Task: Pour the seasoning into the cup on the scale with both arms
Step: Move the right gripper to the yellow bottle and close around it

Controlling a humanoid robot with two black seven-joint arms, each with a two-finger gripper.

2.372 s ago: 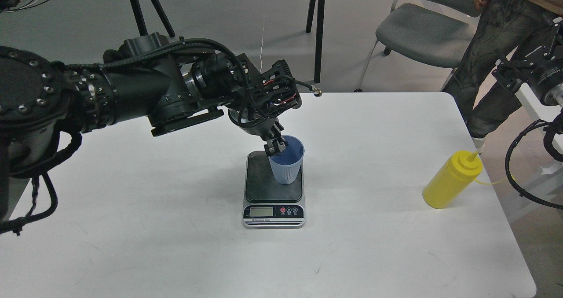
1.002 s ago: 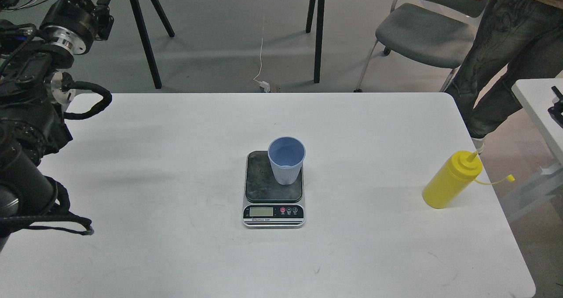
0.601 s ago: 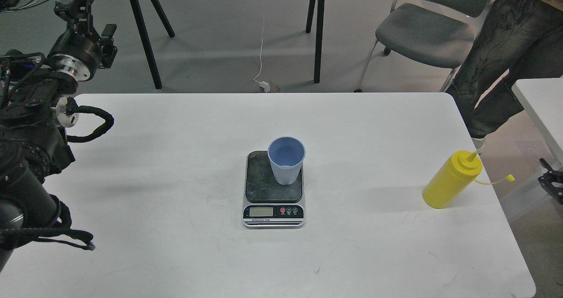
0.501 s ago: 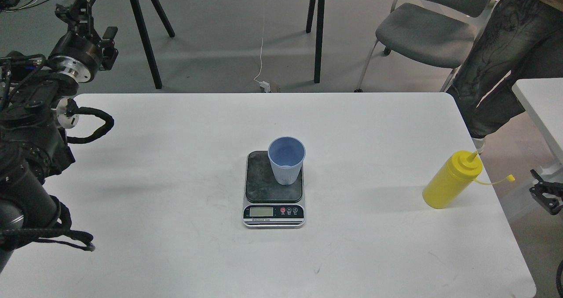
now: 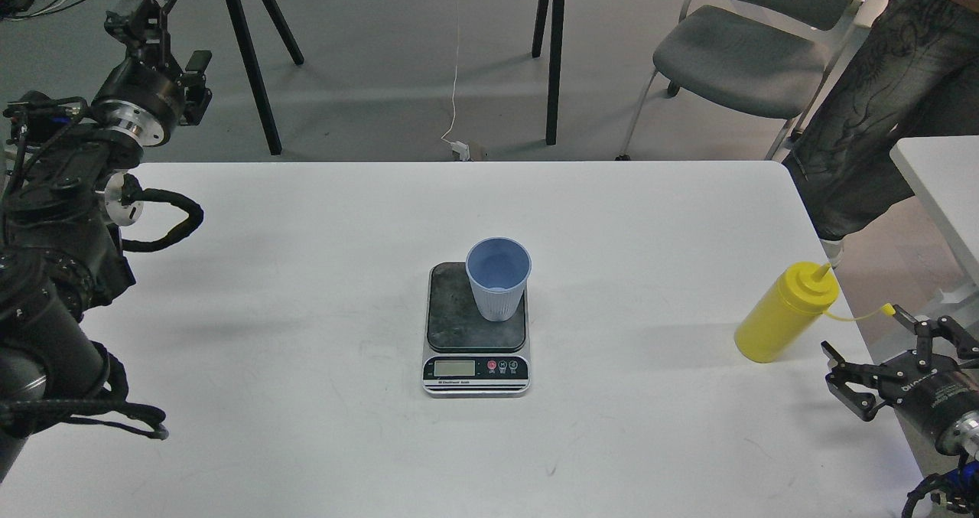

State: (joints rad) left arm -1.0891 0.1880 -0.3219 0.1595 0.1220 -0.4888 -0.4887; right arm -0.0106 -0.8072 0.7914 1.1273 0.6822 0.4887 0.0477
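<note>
While the cup (image 5: 499,277) is standing upright and empty on the scale (image 5: 475,327) at the table's (image 5: 306,288) centre, I am bringing my right gripper (image 5: 879,357) in at the table's right edge, fingers spread wide and holding nothing, just beside the bottle (image 5: 788,313). That bottle is standing upright near the edge, nozzle uncapped, tethered cap (image 5: 887,310) dangling toward my fingers. I am judging that the grasp belongs at mid-body, level, clear of the tether, with gentle closure to avoid squeezing seasoning out early. My left gripper (image 5: 145,24) is raised well apart at far left, empty; how far it is open, I cannot tell.
</note>
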